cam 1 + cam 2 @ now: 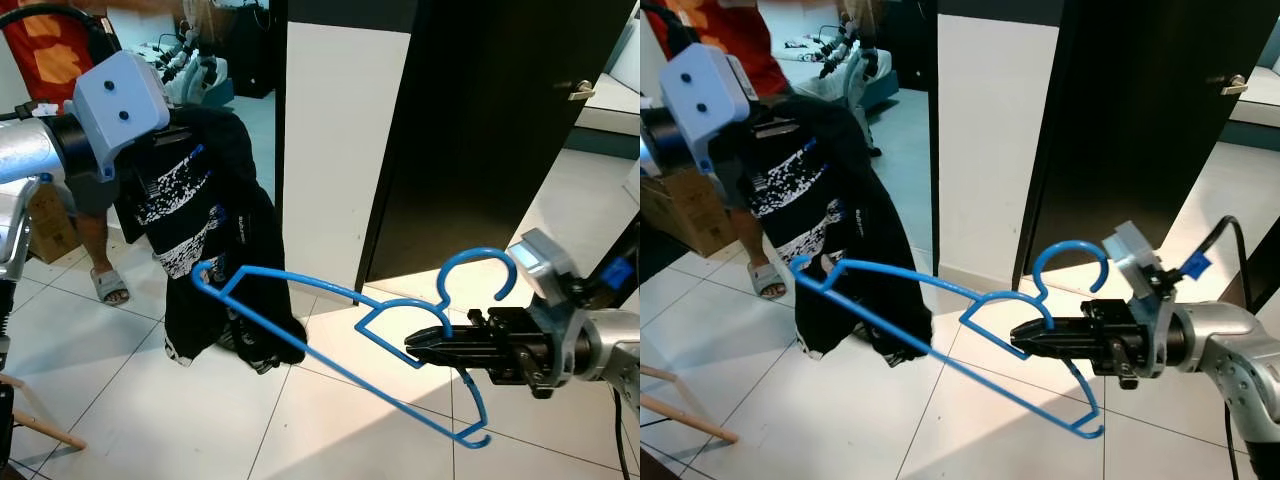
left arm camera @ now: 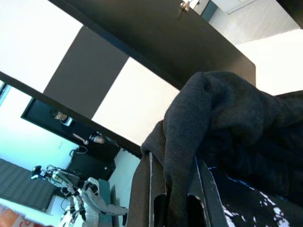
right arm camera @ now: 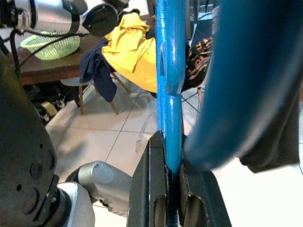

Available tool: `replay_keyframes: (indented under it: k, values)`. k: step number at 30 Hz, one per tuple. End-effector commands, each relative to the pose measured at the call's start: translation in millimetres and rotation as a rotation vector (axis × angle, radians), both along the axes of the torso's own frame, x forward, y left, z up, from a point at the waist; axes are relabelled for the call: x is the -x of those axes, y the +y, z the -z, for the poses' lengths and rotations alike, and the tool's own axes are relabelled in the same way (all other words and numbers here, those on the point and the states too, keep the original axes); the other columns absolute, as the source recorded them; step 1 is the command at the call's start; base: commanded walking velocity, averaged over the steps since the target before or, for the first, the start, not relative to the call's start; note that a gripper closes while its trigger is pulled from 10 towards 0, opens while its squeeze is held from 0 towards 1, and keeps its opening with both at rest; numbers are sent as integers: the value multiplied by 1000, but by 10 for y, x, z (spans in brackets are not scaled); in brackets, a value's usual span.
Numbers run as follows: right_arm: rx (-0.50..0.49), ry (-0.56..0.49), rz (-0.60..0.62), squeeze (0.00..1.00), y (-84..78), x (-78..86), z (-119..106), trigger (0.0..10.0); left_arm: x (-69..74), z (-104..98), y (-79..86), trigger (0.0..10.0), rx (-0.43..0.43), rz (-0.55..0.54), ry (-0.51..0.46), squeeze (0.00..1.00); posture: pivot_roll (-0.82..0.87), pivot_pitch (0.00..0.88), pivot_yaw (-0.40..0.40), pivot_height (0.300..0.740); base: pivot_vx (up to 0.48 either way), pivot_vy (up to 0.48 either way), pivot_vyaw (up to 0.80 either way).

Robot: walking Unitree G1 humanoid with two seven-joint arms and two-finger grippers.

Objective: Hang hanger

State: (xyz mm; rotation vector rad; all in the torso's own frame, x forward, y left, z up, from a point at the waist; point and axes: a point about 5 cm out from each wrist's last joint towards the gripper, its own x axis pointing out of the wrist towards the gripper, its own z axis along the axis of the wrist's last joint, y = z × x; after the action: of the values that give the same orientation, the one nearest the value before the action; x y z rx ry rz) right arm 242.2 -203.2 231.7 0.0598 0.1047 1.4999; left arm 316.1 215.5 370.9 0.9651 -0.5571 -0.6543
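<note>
A blue plastic hanger (image 1: 330, 330) is held out in front of me, its hook (image 1: 478, 268) pointing up. My right gripper (image 1: 415, 349) is shut on the hanger just under the hook; the right wrist view shows the blue bar (image 3: 169, 85) pinched between the fingers. The hanger's far tip is in front of a black garment with white print (image 1: 205, 230). That garment hangs from my raised left gripper (image 2: 171, 208), which is shut on its dark fabric (image 2: 222, 123).
A white wall panel (image 1: 340, 140) and a dark door (image 1: 490, 130) stand behind the hanger. A person in sandals (image 1: 108, 285) stands behind the garment at the left. A cardboard box (image 1: 50, 225) and a wooden leg (image 1: 40, 428) sit left on the tiled floor.
</note>
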Motion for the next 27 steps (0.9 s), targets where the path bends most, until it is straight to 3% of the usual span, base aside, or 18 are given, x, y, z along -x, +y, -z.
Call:
replay_keyframes:
  k: [1, 6, 9, 14, 20, 27]
  values:
    - [-58, -29, 36, 0, 23, -52, -66, 10000, 27, -61, -68, 10000, 17, 37, -35, 0, -6, 0, -46, 740, 0, 0, 0]
    - [-61, -59, 95, 0, 58, -130, -56, 10000, 43, -74, -104, 10000, 18, 61, -38, 0, -3, 0, -46, 740, 0, 0, 0]
    - [92, -76, 235, 0, 110, -295, 130, 10000, 104, -116, -201, 10000, 28, 134, -50, 0, 3, 0, -49, 740, 0, 0, 0]
    - [170, -88, 318, 0, 127, -402, 196, 10000, 158, -140, -261, 10000, 28, 183, -57, 0, 3, 0, -49, 740, 0, 0, 0]
    - [163, -126, 410, 0, 70, -501, 114, 10000, 198, -140, -286, 10000, 20, 216, -49, 0, 2, 0, -52, 740, 0, 0, 0]
    - [120, -151, 431, 0, 28, -509, 32, 10000, 187, -123, -275, 10000, 11, 208, -41, 0, 2, 0, -52, 740, 0, 0, 0]
